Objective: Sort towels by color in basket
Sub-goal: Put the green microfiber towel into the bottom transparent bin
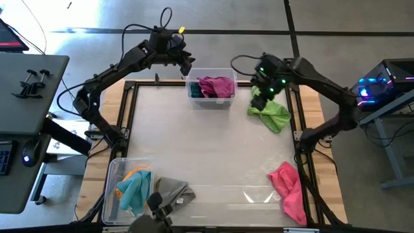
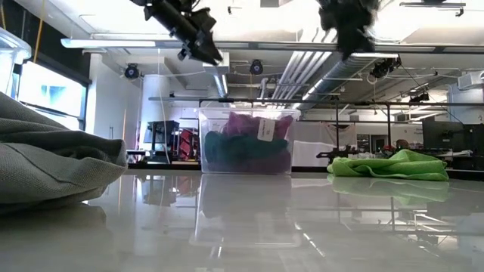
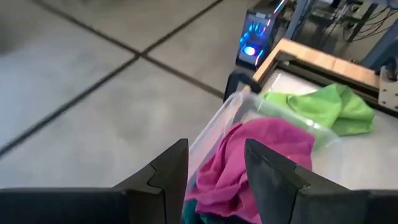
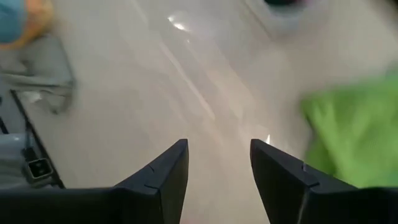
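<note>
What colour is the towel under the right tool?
Lime green towel, clearest in the high view.

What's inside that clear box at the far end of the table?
In the box: a magenta towel on top, a dark green one beneath. Anything under those is covered.

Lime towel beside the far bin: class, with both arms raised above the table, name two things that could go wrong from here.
1. The lime towel lies spread and rumpled right of the clear bin. The right gripper, fingers open above it, might pinch only a fold, so the cloth could trail or slip.
2. The magenta towel is heaped to the bin's rim under the left gripper; another cloth dropped there may spill over.
</note>
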You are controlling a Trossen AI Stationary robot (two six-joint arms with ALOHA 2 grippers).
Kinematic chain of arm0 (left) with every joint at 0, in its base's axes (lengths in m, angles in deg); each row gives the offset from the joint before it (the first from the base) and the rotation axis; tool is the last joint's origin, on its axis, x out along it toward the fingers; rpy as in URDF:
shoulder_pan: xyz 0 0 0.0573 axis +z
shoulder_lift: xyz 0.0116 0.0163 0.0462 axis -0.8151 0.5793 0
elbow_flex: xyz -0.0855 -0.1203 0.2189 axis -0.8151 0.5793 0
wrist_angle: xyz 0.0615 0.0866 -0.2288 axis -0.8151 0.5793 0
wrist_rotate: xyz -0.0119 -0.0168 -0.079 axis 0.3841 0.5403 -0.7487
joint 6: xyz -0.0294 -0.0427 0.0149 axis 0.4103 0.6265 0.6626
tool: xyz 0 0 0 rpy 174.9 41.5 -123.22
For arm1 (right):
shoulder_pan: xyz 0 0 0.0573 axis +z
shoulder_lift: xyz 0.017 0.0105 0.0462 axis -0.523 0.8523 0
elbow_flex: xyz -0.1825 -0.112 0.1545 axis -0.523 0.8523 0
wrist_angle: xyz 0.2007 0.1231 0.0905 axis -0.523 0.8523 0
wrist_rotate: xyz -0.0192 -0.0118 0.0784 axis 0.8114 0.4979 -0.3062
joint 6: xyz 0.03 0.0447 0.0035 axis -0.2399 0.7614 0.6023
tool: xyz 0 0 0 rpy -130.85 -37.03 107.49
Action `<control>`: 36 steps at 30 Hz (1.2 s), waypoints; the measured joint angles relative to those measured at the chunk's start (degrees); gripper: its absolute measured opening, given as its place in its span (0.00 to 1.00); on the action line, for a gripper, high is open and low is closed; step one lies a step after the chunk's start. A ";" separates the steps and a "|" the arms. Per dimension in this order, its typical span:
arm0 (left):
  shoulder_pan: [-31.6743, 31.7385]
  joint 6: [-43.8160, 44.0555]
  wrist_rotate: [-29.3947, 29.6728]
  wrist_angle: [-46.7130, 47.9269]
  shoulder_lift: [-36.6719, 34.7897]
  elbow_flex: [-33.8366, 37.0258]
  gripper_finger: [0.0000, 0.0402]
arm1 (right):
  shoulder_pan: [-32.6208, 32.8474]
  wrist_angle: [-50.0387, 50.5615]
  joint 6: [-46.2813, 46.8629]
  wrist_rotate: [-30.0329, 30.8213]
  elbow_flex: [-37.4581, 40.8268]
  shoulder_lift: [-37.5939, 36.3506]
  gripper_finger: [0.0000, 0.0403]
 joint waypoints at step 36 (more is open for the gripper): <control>-23.00 -8.80 0.96 -2.57 -7.99 0.02 0.34 | -9.70 -30.91 13.79 14.19 47.99 -2.05 0.05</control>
